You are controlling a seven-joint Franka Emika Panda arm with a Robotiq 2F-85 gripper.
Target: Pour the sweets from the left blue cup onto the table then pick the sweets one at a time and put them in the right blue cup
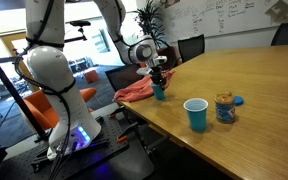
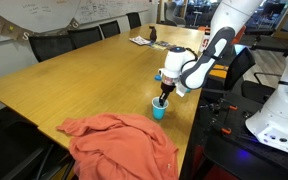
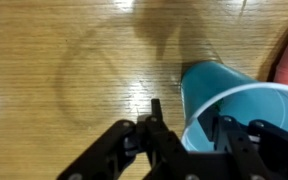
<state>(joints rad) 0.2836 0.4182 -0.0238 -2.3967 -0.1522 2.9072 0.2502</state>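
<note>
Teal left blue cup point(image 3: 212, 78) | fingers point(image 3: 159, 130) straddle its rim, grip unclear | whiteboard point(image 1: 224, 15) writing unreadable

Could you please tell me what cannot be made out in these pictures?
Sweets: none discernible. In the wrist view the fingers and the lower edge cut off the left blue cup's inside; in both exterior views it is too small.
Grip: whether the fingers actually clamp the cup's wall is unclear; in an exterior view the gripper hides the rim.
Right blue cup: its inside is too small to inspect in an exterior view.
Jar: contents blurred.
</note>
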